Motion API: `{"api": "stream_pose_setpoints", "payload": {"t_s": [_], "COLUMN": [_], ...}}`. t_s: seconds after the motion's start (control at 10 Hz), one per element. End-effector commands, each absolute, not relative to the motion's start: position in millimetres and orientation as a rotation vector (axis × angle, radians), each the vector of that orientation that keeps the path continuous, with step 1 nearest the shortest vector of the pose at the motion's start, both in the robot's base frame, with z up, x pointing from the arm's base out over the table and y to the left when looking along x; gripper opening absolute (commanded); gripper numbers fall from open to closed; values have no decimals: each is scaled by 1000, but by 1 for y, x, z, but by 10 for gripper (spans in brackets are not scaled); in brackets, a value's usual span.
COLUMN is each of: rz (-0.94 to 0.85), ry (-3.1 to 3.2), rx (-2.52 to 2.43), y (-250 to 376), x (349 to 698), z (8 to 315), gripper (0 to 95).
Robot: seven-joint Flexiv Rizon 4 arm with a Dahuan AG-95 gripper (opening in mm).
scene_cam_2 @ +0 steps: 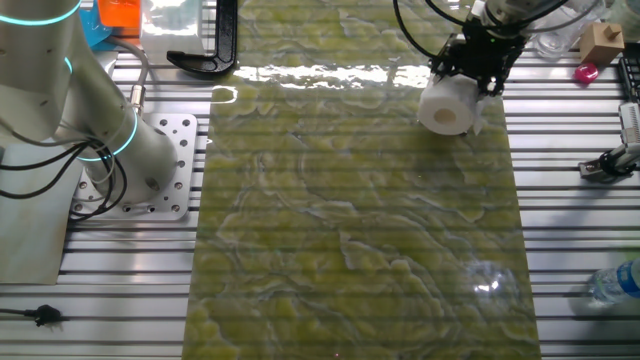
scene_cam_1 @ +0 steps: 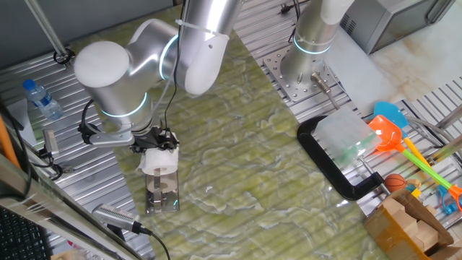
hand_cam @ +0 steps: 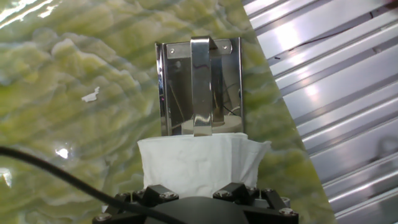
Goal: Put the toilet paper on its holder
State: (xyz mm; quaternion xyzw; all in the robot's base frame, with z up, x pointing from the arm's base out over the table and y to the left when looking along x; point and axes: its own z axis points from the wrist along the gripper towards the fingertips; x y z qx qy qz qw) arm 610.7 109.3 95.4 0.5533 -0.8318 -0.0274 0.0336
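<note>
One gripper is present, closed on the toilet paper; the fingers are hidden behind the roll, but the roll hangs clear of the table beneath the hand. The holder lies directly beyond it, at the edge of the green mat.

Key relation: in the hand view the holder's upright metal strip rises just past the roll's far rim, roughly centred on it. The roll's core axis appears to run level, toward that strip; judged close to alignment.

View differences: the other fixed view shows the roll end-on but hides the holder behind it. The hand view and the first fixed view show the holder's mirrored plate.
</note>
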Motion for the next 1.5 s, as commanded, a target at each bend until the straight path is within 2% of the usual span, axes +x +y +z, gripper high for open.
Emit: {"api": "stream_pose_setpoints", "payload": {"t_s": [0.1,0.9,1.5], "rz": [-85,-100,-99], "ry": [-2549,-2544,-2576], "rx": [1724,1751,1695], "y": [109,110,126], "x": [610,610,626], "z": [95,96,104], "gripper": [0,0,0]}}
